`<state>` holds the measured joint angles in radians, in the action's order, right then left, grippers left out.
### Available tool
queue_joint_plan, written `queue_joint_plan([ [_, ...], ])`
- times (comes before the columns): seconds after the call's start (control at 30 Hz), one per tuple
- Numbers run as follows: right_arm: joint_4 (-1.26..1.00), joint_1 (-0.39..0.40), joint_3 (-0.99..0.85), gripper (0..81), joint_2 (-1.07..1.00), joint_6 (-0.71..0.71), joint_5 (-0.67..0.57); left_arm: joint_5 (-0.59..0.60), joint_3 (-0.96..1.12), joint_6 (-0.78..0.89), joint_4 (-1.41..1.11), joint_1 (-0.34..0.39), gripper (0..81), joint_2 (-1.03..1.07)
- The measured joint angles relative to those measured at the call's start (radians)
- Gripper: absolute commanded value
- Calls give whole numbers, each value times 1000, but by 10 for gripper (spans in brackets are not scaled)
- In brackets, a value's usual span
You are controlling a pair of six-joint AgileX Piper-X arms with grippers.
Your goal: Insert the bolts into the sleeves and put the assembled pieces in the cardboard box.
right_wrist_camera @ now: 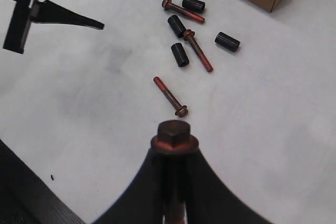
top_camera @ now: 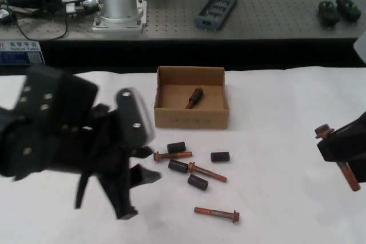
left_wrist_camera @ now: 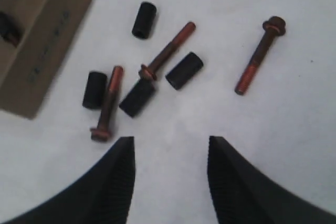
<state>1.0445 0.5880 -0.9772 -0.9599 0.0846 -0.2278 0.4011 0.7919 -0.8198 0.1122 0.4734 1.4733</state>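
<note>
Three copper bolts and several black sleeves lie loose on the white sheet in front of the cardboard box (top_camera: pixel 191 119). One bolt (top_camera: pixel 172 155) lies by a sleeve (top_camera: pixel 177 147), and another bolt (top_camera: pixel 217 214) is nearest the front. Inside the box rests an assembled piece (top_camera: pixel 194 97). My left gripper (left_wrist_camera: pixel 170 182) hangs open above the sheet just short of the cluster, near a sleeve (left_wrist_camera: pixel 136 98) and a bolt (left_wrist_camera: pixel 107 103). My right gripper (right_wrist_camera: pixel 175 156) is shut on a bolt (right_wrist_camera: pixel 175 136), held clear of the sheet at the right (top_camera: pixel 337 158).
Behind the white sheet, a dark perforated bench carries a metal post base (top_camera: pixel 117 4), cables, a grey rack (top_camera: pixel 216 7) and two small dark parts (top_camera: pixel 338 10). Open sheet lies right of the cluster, between it and the right gripper.
</note>
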Motion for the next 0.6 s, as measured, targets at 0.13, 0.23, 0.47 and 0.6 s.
queue_joint_plan([
  [0.13, 5, 0, 0, 27, 0, 0, 0, 0, 73, -138, -11, 35, 332, 121],
  [0.23, 7, 0, 0, 27, 0, 5, 0, 0, 119, -169, -11, 35, 330, 192],
  [0.47, 7, 0, 0, 27, 0, 28, 0, -27, 207, -255, -16, 35, 317, 304],
  [0.6, 7, 0, 0, 27, 0, 38, 0, -30, 237, -258, -24, 35, 317, 340],
])
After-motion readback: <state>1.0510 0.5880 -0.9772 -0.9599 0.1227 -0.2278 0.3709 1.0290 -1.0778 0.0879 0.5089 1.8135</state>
